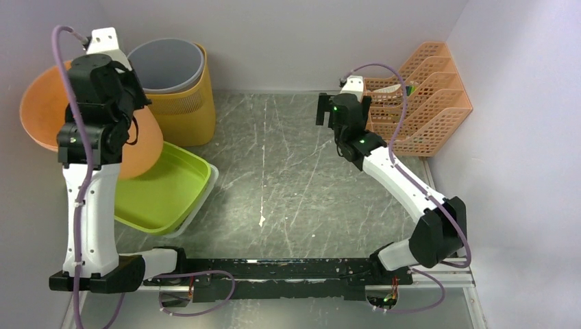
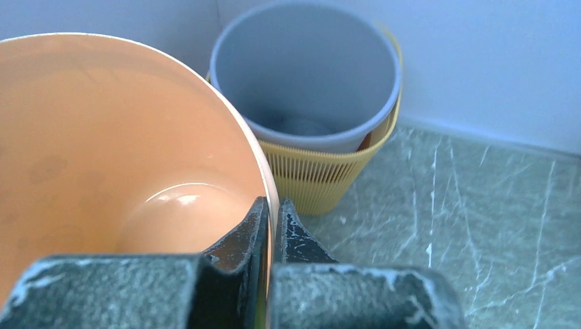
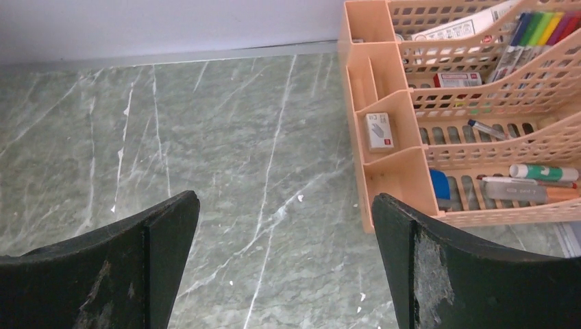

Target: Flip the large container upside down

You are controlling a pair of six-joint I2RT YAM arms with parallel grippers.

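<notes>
Pale lilac walls [image 1: 288, 41] close in the table [image 1: 294, 171] along its far, left and right edges. Its top is grey-green, marble-patterned, streaked with thin white scratches. The light is soft and even, with little shadow.

From overhead, the left arm [image 1: 89, 192] blocks the middle of the orange bowl [image 1: 40, 113], leaving large parts of it showing on either side. The left gripper [image 2: 272, 218], pinched on that rim, is lost behind its own wrist. Close up, the bowl runs off the left and bottom edges. On the bowl's near side, the green tub [image 1: 175, 181] is partly covered, and a pale tray [image 1: 205, 195] beneath it shows only an edge. Behind the bowl, something dim lies at the bottom of the grey bin [image 2: 308, 62], impossible to identify. Far to the bowl's right, the peach organizer [image 3: 397, 175] is cropped at top and right only in the right wrist view, and its labels are too small to read.
</notes>
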